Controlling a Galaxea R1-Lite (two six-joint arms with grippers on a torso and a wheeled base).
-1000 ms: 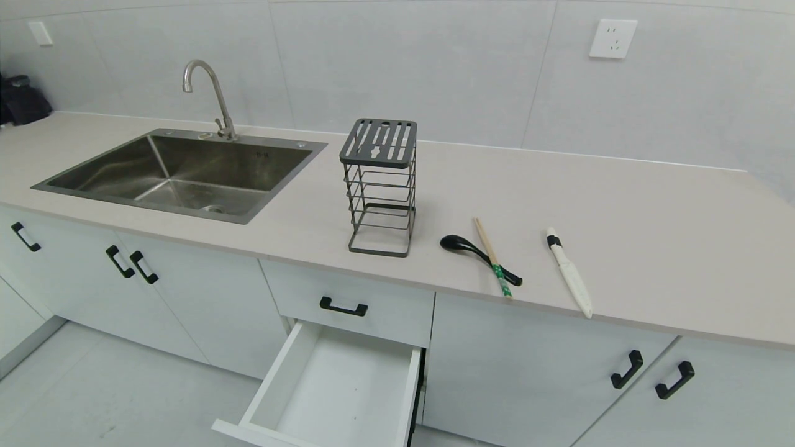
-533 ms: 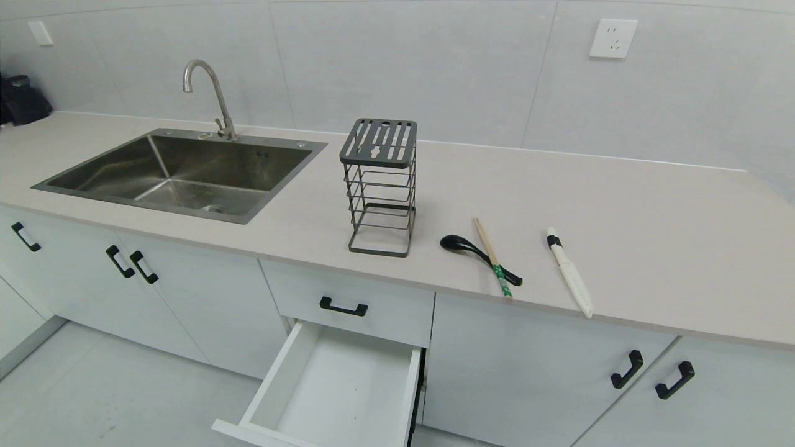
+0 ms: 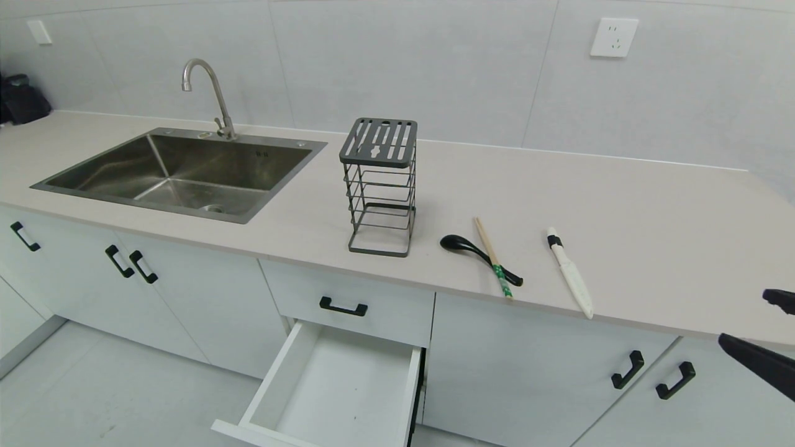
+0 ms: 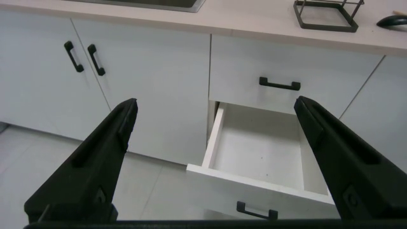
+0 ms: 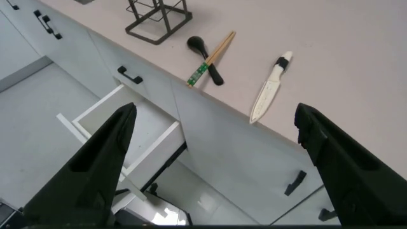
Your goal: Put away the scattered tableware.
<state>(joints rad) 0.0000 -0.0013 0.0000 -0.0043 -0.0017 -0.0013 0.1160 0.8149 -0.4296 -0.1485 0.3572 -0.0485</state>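
Approach step; nothing grasped. Spoon [image 3: 477,250], crossed by chopsticks [image 3: 492,254], and sheathed knife [image 3: 570,273] lie on worktop [image 3: 621,205] right of rack [image 3: 379,186]. Right gripper [image 3: 770,329] spread, empty, far right of rack. Left gripper [image 4: 213,159] spread, facing open drawer [image 3: 335,385] below rack. Next, probably: right gripper straddles knife crosswise.

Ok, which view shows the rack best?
The head view: the rack stands whole on the counter, from slotted top to base frame. The left wrist view catches its base at the picture's edge, and the right wrist view its lowest wires and base.
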